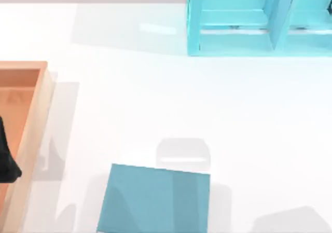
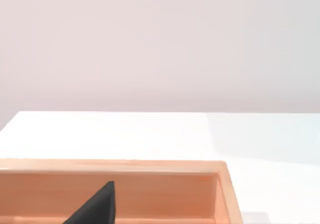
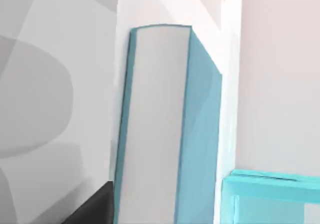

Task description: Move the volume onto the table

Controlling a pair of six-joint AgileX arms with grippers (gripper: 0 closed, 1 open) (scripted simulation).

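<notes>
The volume (image 1: 155, 199), a thick teal-blue book, lies flat near the front edge of the white table (image 1: 171, 103), a little left of centre. Its grey-white page edge (image 3: 155, 129) runs close past the camera in the right wrist view. A dark part of my right gripper (image 3: 92, 209) sits right beside that page edge; I cannot tell whether it touches the book. My left gripper (image 1: 6, 158) hangs over the wooden tray at the table's left edge, and its dark tip (image 2: 95, 206) shows above the tray's inside.
An orange-brown wooden tray (image 1: 41, 103) with a raised rim stands at the left edge. A light cyan shelf unit (image 1: 233, 46) with compartments stands at the back right. Open white surface lies between the shelf and the book.
</notes>
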